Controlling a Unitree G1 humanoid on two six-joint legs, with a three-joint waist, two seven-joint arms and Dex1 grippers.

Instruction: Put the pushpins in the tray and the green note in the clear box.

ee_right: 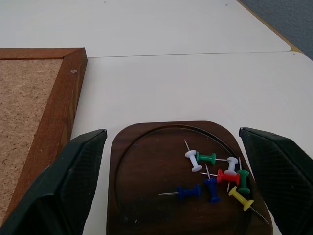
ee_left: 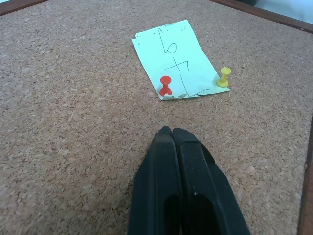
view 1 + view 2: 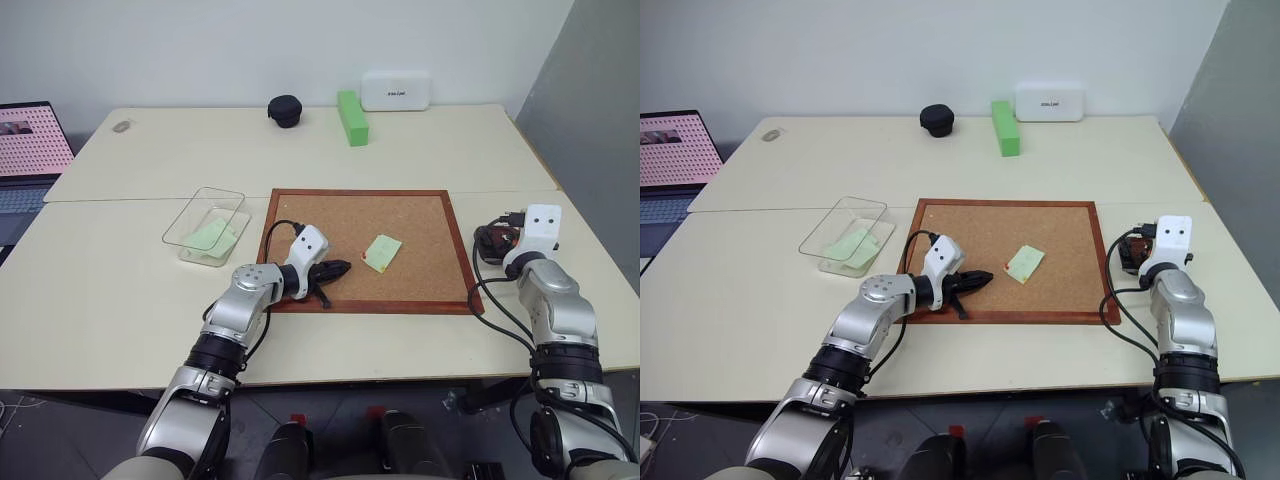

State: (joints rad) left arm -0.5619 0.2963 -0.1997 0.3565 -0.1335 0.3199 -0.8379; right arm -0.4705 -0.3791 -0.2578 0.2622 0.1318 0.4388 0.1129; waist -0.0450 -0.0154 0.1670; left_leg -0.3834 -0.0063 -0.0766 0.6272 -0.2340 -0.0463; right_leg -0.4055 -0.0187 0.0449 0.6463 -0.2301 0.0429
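While the right claw (image 1: 171,186) gapes over the tray (image 1: 146,196), pushpins (image 1: 215,176) lie between its fingers.

tray (image 1: 146,161) near edge cropped

Cork board (image 3: 400,215) at centre of the head view; a note (image 3: 382,252) lies on it, right of centre, with two pins (image 2: 166,86) stuck along its near edge. Clear box (image 3: 235,200) just left of the board, another note (image 3: 210,236) inside. Tray (image 1: 142,176) at the board's right, apart from its frame, holding a cluster of pushpins (image 1: 215,176). Block (image 3: 352,117) and white box (image 3: 396,90) behind, upper centre.
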